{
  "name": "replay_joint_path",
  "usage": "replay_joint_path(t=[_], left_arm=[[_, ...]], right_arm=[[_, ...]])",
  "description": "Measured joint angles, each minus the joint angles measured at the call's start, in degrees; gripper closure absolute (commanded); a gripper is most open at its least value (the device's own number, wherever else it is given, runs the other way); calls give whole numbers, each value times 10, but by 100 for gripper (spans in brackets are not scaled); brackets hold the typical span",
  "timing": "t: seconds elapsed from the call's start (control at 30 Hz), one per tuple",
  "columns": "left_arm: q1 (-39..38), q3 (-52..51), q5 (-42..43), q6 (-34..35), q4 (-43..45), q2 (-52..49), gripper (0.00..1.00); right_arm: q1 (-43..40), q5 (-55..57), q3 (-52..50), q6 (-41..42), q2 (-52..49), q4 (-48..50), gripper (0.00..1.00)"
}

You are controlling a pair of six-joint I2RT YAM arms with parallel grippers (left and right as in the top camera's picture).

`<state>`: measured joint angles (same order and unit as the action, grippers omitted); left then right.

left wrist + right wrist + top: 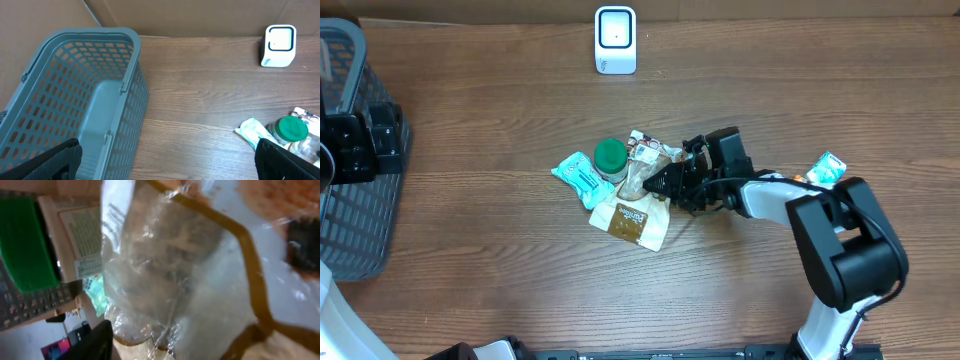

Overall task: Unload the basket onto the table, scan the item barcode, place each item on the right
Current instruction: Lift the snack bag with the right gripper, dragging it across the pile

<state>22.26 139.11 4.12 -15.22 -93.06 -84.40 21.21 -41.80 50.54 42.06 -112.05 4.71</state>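
Two arms share one brown wood-grain table [500, 260]. Next in size, the grey perforated plastic basket [65, 90] stands at the left edge. The left gripper [167, 150] hangs over it with its jaws fully apart and nothing between them. The right gripper [665, 182] reaches into the central pile of goods, its jaws either side of the clear crinkled plastic bag with brown trim [642, 178]. Whether they are clamped on the film cannot be told, because blurred plastic fills the right wrist view. The small white box-shaped scanner [615, 40] stands well apart at the far edge.

Progress, as a judgement: early. The bag lies on the pile, touching the green-lidded jar [610, 155] and overlapping the brown-and-cream flat pouch [632, 222]. Lifting, carrying and presenting the code are not yet done.

Orientation: the bag lies flat, with its long axis roughly far to near and slightly tilted. A white printed label [114, 215] shows on it, too blurred to confirm as the barcode.
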Motion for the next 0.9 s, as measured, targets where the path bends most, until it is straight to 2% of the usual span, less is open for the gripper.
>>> replay_joint_path(t=[0.2, 0.33, 0.43, 0.73, 0.9], left_arm=[[0, 0, 0, 0, 0, 0, 0], [0, 0, 0, 0, 0, 0, 0], [0, 0, 0, 0, 0, 0, 0], [0, 0, 0, 0, 0, 0, 0], [0, 0, 0, 0, 0, 0, 0]], right_arm=[[23, 26, -6, 63, -17, 95, 56], [28, 42, -10, 75, -23, 114, 82], [29, 48, -12, 83, -28, 121, 96], [28, 1, -14, 82, -30, 192, 96], [20, -53, -15, 72, -24, 193, 96]])
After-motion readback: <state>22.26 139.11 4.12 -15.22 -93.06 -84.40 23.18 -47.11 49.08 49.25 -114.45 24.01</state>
